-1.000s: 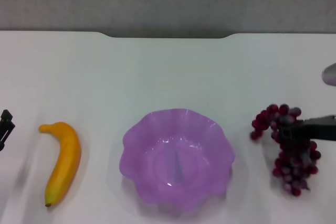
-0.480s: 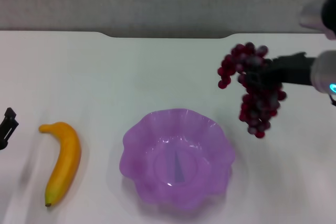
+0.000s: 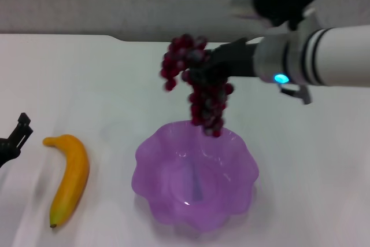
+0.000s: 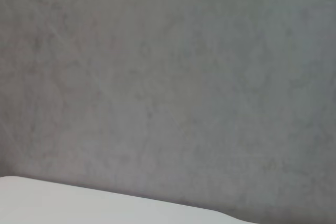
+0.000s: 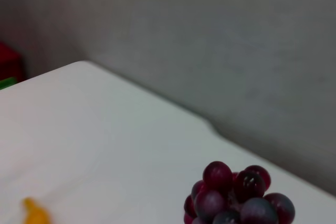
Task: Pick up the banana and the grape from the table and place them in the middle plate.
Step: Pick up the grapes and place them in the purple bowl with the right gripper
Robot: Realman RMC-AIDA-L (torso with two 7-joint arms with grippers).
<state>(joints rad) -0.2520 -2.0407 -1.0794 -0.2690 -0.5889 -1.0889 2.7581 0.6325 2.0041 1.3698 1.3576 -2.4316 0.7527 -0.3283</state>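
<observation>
While the grape [image 3: 196, 85] hangs clear of the table [image 3: 115, 79], its dark red-purple bunch is clamped near its upper part by the right gripper [image 3: 217, 65], whose black fingers are closed on it; the lower berries dangle just above the far rim of the middle plate [image 3: 195, 174], not touching it as far as the head view shows. The plate itself (translucent purple, scalloped edge) sits on the table and holds nothing. The right arm's white forearm reaches in from the right side, well above the tabletop. The right wrist view shows the top few berries of the bunch [image 5: 239, 198] close to the camera, with the white table and its far-edge notch beyond. To the left of the plate, well apart from it, the banana [image 3: 69, 177] lies flat on the table, its dark tip toward the near edge. Just left of the banana, the left gripper [image 3: 13, 140] is held well above the table at the left edge of the head view; I cannot tell how its fingers stand.
</observation>
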